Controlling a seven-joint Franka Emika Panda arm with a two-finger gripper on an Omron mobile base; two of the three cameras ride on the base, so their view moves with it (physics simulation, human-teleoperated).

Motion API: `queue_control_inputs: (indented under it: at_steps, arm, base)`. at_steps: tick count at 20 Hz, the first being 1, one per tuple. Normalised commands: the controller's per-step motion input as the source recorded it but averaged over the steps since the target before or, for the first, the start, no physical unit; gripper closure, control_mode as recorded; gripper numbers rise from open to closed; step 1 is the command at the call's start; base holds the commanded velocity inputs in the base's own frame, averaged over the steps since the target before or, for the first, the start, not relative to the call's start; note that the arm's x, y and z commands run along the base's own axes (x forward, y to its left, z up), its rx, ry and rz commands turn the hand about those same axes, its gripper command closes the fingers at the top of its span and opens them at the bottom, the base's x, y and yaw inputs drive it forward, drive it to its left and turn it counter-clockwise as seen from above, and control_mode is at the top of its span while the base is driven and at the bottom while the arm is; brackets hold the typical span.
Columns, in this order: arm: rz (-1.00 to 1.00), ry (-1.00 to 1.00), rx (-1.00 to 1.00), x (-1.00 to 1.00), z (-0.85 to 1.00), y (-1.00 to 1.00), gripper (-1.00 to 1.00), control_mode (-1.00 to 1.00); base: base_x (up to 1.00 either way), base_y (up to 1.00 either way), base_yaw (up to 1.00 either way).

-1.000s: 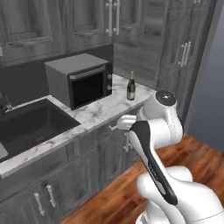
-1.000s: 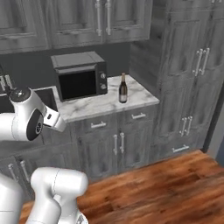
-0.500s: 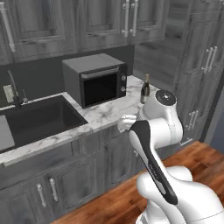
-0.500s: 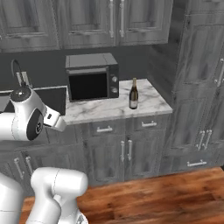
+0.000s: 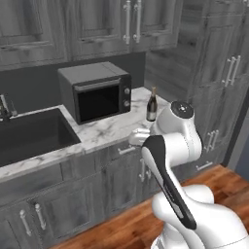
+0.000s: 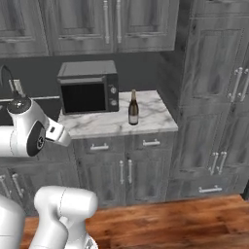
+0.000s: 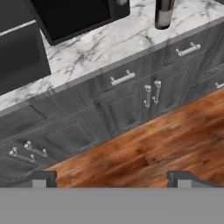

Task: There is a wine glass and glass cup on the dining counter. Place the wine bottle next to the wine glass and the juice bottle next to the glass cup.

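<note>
I see the wine bottle (image 7: 164,13) upright, far and right of my gripper (image 7: 111,177); jaws apparently wide, empty.

The wine bottle (image 6: 133,108) is dark shiny glass with a pale paper label. The worktop (image 6: 151,116) is smooth white marble with grey lines. The cupboards (image 7: 127,109) are grey wood with shiny metal handles. The floor (image 7: 148,148) is glossy brown wood.

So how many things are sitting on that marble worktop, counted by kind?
Wine bottle: 1
Microwave: 1
Total: 2
</note>
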Motion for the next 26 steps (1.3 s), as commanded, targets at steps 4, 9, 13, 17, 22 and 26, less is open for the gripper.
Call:
queue_control_inputs:
  at_steps: [4,9,13,17,22,26]
  arm:
    - [0.00,0.00,0.00,0.00,0.00,0.00,-1.00,1.00]
    - [0.00,0.00,0.00,0.00,0.00,0.00,-1.00,1.00]
    - [0.00,0.00,0.00,0.00,0.00,0.00,-1.00,1.00]
    - [0.00,0.00,0.00,0.00,0.00,0.00,-1.00,1.00]
    - [0.00,0.00,0.00,0.00,0.00,0.00,-1.00,1.00]
    - [0.00,0.00,0.00,0.00,0.00,0.00,-1.00,1.00]
  base:
    - [0.29,-0.68,0.01]
    - [0.33,-0.54,0.15]
    - [0.30,-0.48,0.24]
    - [0.28,-0.36,0.39]
    - [0.27,-0.37,0.39]
    - [0.28,-0.39,0.37]
